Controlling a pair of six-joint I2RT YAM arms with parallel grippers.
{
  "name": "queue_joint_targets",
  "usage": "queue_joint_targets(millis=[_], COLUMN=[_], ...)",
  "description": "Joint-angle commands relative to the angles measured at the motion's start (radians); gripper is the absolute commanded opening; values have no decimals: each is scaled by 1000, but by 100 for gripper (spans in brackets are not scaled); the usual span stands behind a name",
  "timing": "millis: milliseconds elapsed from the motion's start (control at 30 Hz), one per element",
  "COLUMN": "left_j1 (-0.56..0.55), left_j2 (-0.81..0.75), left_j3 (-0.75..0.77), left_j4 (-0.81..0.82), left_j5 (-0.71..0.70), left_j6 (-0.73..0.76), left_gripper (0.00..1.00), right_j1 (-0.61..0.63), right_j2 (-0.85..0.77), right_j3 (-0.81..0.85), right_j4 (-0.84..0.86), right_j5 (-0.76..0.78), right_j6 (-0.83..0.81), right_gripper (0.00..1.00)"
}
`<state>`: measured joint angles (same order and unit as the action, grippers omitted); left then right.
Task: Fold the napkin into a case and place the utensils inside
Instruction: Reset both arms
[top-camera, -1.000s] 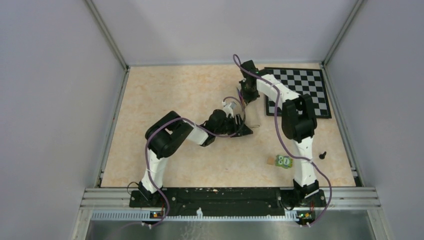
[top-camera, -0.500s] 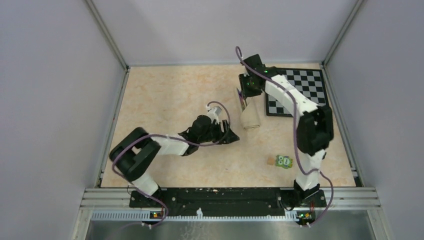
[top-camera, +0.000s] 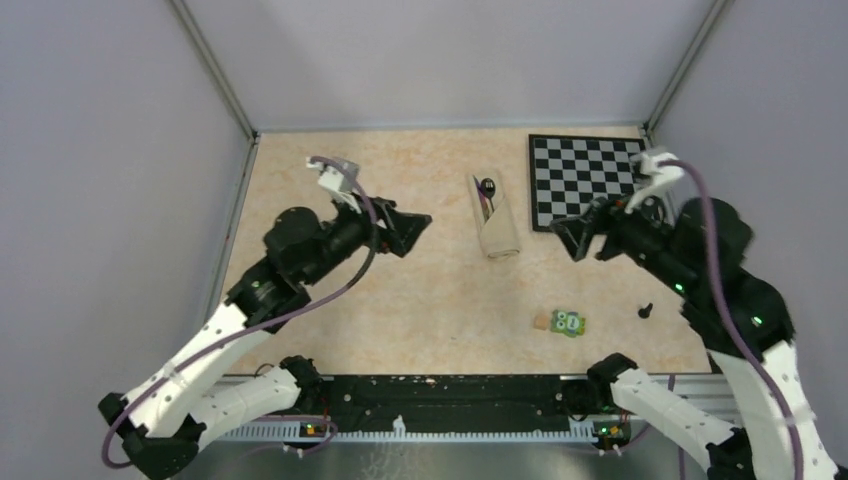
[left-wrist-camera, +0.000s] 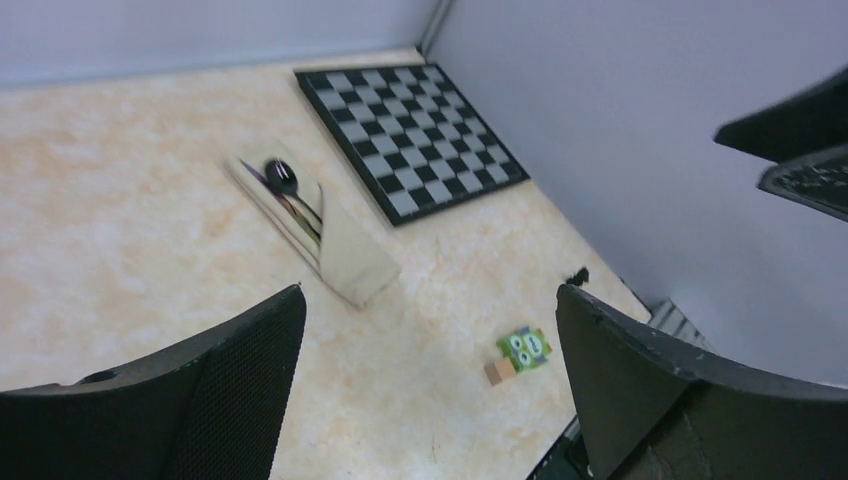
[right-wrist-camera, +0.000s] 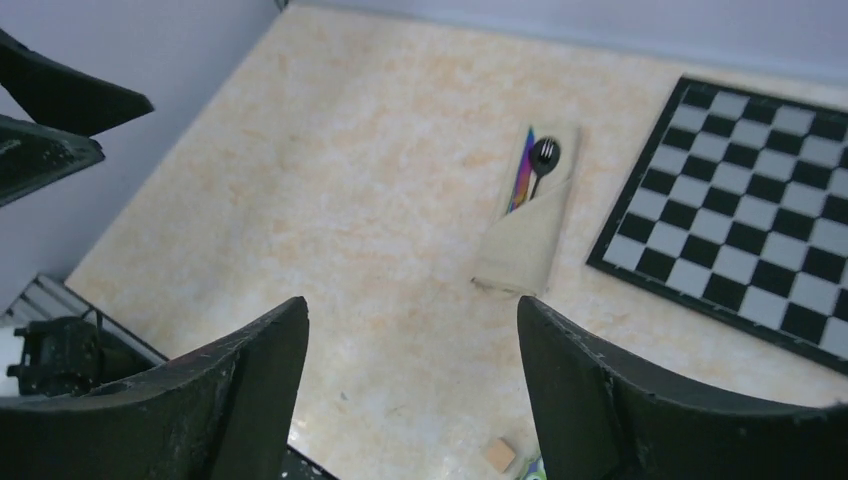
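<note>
While both arms hang above the speckled table (top-camera: 350, 170), one folded cream cloth case (top-camera: 500, 235) lies flat near its middle, just left of the single chessboard (top-camera: 590, 180) and well apart from either arm. Two utensils (top-camera: 487, 190) show at its far, open end: one black, one purple-blue. The left gripper (top-camera: 418, 232) and right gripper (top-camera: 567, 240) both gape wide, grasping nothing. One green block (top-camera: 570, 322) and one black knob (top-camera: 646, 311) sit nearer the front.
</note>
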<state>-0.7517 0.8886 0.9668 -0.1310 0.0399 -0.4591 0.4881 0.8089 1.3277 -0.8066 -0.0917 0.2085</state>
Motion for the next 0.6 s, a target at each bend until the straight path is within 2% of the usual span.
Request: queue_joint_targets(millis=[0,167,267,467,567], left_j1=[4,5,4,4,4], left_j2=[-104,-138,-174,-243,-260], left_j3=[179,412,491,534,535], left_j4=[-272,-472,-520,-570,-584], left_j5=[-137,-234,-256,-274,-282], left_j6=[111,127,125,107,88], left_gripper=[99,99,99,99,99], right_j1=[1,1,1,0,1], right_j2=[-115,-171,-191,-224,-193], right_j3=[185,363,422,425,431], right_j4=[-185,-266,-271,-269,-318], right_j5=[156,227,214,169,214], right_j6=[18,23,21,-1,1], right_gripper=[76,78,79,80,80])
